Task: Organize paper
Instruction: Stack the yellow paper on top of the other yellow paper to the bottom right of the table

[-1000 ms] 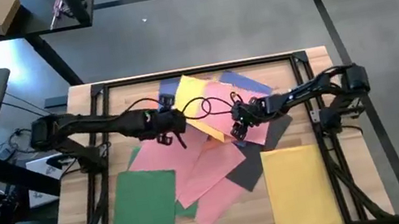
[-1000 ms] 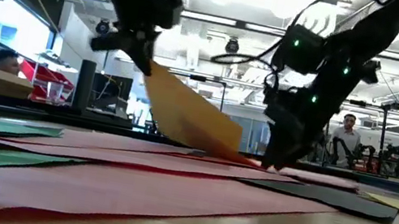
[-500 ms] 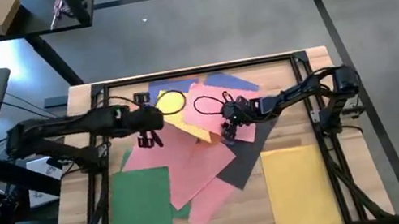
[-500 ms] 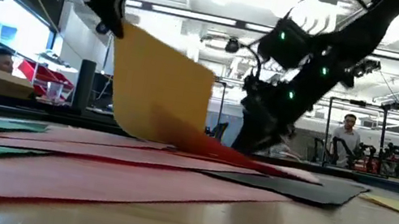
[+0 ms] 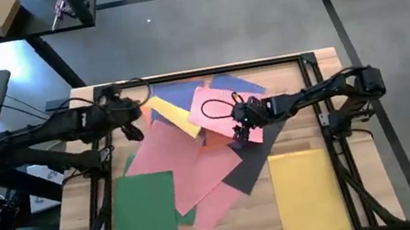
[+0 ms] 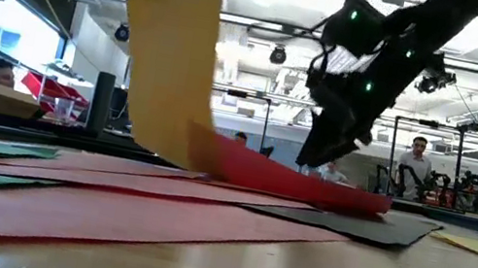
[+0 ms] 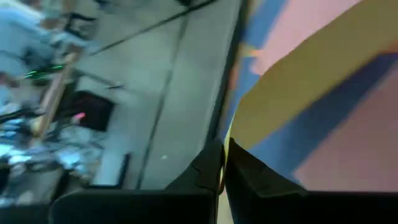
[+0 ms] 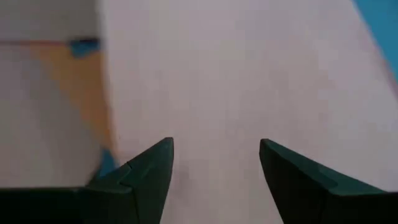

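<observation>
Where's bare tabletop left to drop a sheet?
Bare wood shows between the green sheet and yellow sheet at the near edge, and along the right rim. The centre is crowded: overlapping pink, blue, dark grey sheets under both hands.

Left end effector (image 5: 131, 119) drawn back toward the counter's left far corner, yellow sheet (image 5: 174, 117) dragged along and hoisted taller in the low view, right end effector (image 5: 239, 132) lifted a little off the pink sheet (image 5: 220, 105), fingers apart

text: none legible | labels: none | brands: none | numbers: none | signs: none
</observation>
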You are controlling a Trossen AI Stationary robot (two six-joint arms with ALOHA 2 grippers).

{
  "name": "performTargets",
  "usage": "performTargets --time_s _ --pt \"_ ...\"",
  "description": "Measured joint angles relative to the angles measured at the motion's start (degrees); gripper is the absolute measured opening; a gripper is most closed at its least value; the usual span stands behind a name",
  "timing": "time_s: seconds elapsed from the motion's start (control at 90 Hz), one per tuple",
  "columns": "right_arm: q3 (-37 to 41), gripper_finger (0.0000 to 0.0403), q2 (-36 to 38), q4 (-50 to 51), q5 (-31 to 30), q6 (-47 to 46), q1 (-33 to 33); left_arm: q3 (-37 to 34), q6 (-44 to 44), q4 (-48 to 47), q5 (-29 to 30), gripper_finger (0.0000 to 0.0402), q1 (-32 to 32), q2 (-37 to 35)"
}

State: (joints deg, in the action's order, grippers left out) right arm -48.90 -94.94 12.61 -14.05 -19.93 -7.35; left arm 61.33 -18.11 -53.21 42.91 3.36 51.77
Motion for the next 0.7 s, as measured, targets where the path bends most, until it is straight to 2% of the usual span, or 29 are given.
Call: performTargets --time_s 0.2,0.378,0.533,0.7 --pt "0.0 0.0224 -7.1 -4.7 -0.9 -1.0 -0.1 2.1 0.4 1.5 -3.6 0.0 0.0 -5.1" --pt "-0.3 0.0224 -8.5 -9.3 -2.3 -0.6 -0.7 2.3 1.3 6.9 -16.6 0.0 0.0 -8.3" --pt "-3.0 0.0224 -4.4 -4.9 -2.5 1.5 -0.7 2.3 3.9 9.6 -24.1 0.0 0.0 -8.5" --pt "-4.5 0.0224 4.9 2.9 -5.3 2.0 3.0 2.3 6.8 15.3 -31.2 0.0 0.0 -5.5"
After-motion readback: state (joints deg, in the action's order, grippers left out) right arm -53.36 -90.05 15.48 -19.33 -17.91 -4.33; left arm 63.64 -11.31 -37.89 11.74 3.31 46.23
